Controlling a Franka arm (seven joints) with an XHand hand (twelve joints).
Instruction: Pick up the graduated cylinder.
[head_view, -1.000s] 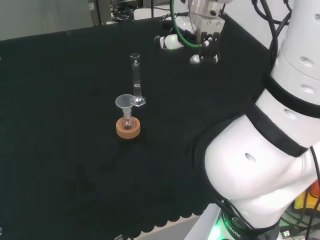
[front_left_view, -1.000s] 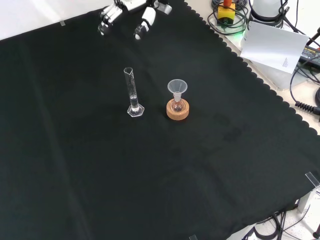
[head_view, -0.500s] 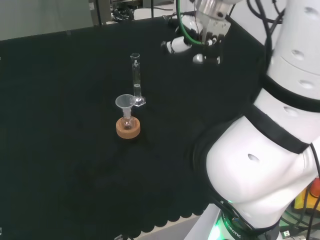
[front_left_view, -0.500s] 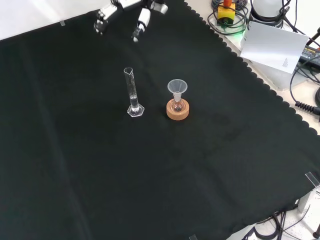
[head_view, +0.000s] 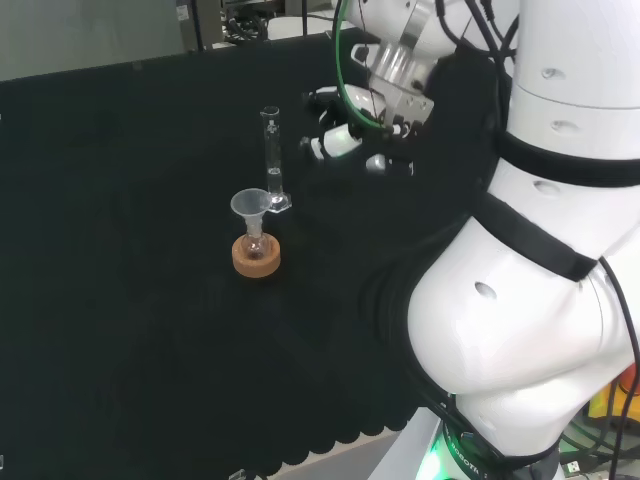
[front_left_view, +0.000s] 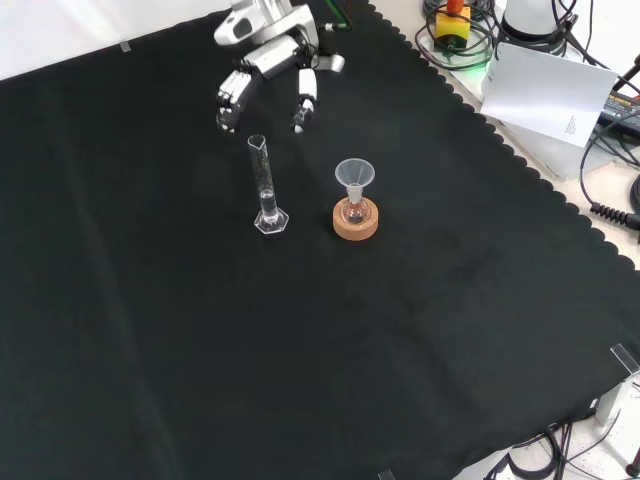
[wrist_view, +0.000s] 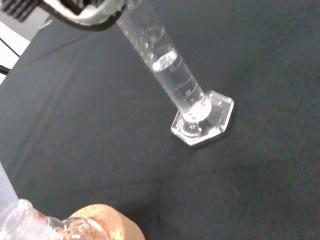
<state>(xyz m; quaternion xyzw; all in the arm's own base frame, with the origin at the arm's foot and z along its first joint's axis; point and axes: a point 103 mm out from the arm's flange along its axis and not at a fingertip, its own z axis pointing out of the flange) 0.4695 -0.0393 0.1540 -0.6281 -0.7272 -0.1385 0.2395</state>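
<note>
The robot hand (front_left_view: 268, 62) is being held above the table (front_left_view: 150, 330) near the top of the front view, with its palm turned downward. Its fingers (front_left_view: 230, 100) are being kept spread and only slightly bent, pointing down, with nothing being held between them and the thumb (front_left_view: 301, 100). In the head view, the robot hand (head_view: 355, 130) is being carried left of the arm's white links (head_view: 540, 250), which are being bent over the table edge.

clear funnel (front_left_view: 354, 173) in small flask (front_left_view: 354, 212), cork ring (front_left_view: 356, 222), black cloth (front_left_view: 300, 340)
</note>
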